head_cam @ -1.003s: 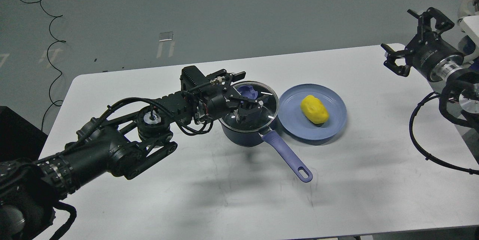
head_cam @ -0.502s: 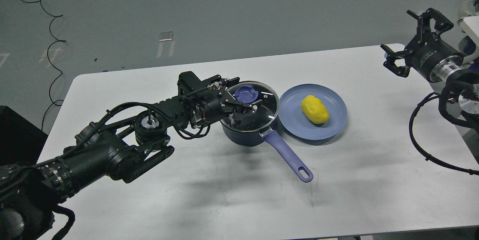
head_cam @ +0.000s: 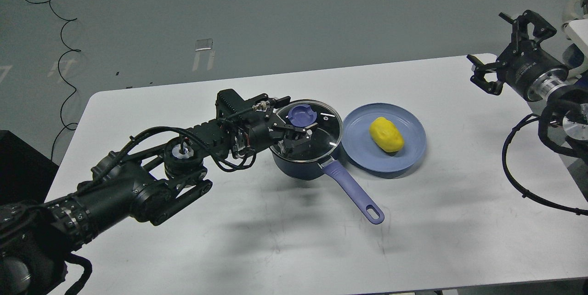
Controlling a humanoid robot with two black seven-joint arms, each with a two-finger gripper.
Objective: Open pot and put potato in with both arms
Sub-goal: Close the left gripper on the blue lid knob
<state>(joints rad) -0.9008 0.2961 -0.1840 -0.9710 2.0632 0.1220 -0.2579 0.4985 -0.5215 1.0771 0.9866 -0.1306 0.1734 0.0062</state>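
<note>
A dark blue pot (head_cam: 298,166) with a purple handle (head_cam: 353,191) stands mid-table, covered by a glass lid (head_cam: 324,132) with a purple knob (head_cam: 301,114). My left gripper (head_cam: 290,122) hovers over the lid's left half, open, with its fingers either side of the knob's near edge; I cannot tell if they touch it. A yellow potato (head_cam: 386,134) lies on a blue plate (head_cam: 360,148) right of the pot. My right gripper (head_cam: 502,48) is open and empty, held high above the table's far right corner.
The white table (head_cam: 275,240) ends near my right arm's cables (head_cam: 519,166) on the right. The pot handle points toward the front right. Grey floor with black cables (head_cam: 64,47) lies beyond the table's far edge.
My left gripper has drawn back to the left across the lid, so the purple knob now shows almost fully. The right arm has barely moved.
</note>
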